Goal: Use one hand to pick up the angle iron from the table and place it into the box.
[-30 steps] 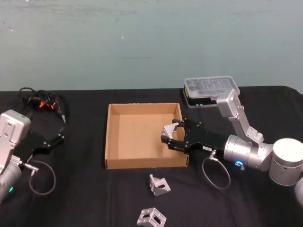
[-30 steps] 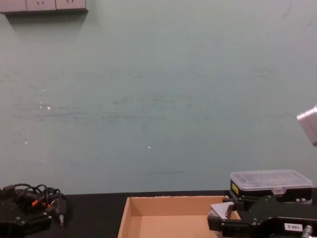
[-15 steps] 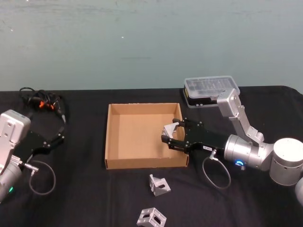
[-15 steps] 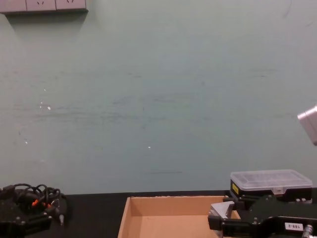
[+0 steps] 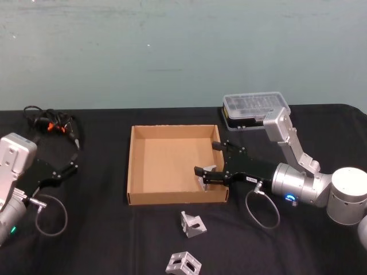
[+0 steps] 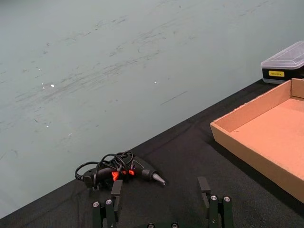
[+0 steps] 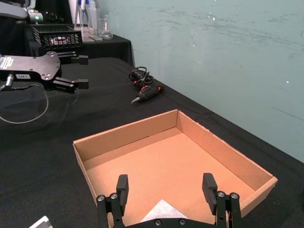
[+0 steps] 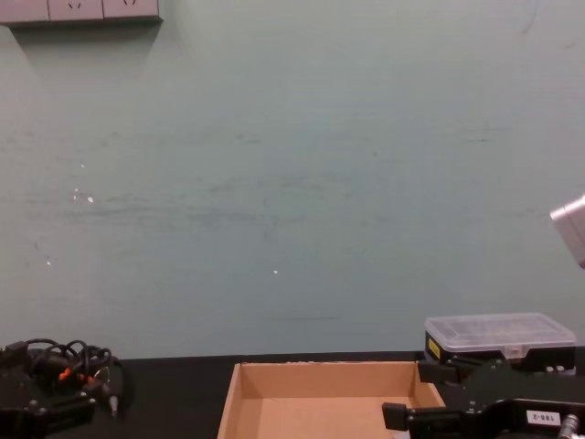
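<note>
Your right hand (image 5: 207,158) sits over the right side of the box (image 5: 163,163), mid-surface, fingers apart and gripping nothing. The angle iron (image 5: 205,179) lies on the box floor beneath the nearer finger. A second angle iron (image 5: 192,223) and a third angle iron (image 5: 183,263) lie on the surface (image 5: 103,229) by its front edge. Your left hand (image 5: 66,166) is parked near the left edge, fingers apart.

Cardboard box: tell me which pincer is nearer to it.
Right. The right pincer hangs open over the box at its right side; the left pincer sits off to the box's left, over the table.
</note>
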Available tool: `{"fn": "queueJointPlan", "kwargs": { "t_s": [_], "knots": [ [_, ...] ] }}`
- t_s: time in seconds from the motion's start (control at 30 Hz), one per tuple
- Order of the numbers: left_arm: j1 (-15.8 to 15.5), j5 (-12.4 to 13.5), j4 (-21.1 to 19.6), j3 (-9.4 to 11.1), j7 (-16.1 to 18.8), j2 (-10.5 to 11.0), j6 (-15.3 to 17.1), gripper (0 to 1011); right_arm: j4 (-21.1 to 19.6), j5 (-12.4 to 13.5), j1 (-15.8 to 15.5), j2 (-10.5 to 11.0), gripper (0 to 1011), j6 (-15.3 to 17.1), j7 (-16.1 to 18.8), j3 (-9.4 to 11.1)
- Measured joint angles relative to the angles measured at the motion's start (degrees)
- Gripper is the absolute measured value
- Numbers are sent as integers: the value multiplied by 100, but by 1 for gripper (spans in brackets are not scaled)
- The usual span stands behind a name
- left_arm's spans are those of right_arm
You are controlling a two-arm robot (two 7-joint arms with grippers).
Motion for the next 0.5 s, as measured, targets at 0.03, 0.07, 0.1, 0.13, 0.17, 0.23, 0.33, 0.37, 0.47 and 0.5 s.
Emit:
{"fn": "queueJointPlan", "kwargs": {
  "t_s": [0.03, 0.07, 0.1, 0.13, 0.17, 0.23, 0.33, 0.37, 0.47, 0.5],
  "knots": [
    [0, 0, 0, 0, 0, 0, 0, 1000, 0, 0, 0, 0, 1002, 0, 0, 0],
    [0, 0, 0, 0, 0, 0, 0, 1000, 0, 0, 0, 0, 1003, 0, 0, 0],
    [0, 0, 0, 0, 0, 0, 0, 1000, 0, 0, -1, 0, 1000, 0, 0, 0],
    [0, 0, 0, 0, 0, 0, 0, 1000, 0, 0, 0, 0, 1000, 0, 0, 0],
    [0, 0, 0, 0, 0, 0, 0, 1000, 0, 0, 0, 0, 1000, 0, 0, 0],
    [0, 0, 0, 0, 0, 0, 0, 1000, 0, 0, -1, 0, 1000, 0, 0, 0],
    [0, 0, 0, 0, 0, 0, 0, 1000, 0, 0, -1, 0, 1000, 0, 0, 0],
    [0, 0, 0, 0, 0, 0, 0, 1000, 0, 0, -1, 0, 1000, 0, 0, 0],
    [0, 0, 0, 0, 0, 0, 0, 1000, 0, 1, -1, 0, 1000, 0, 0, 0],
    [0, 0, 0, 0, 0, 0, 0, 1000, 0, 0, -1, 0, 1000, 0, 0, 0]
  ]
}}
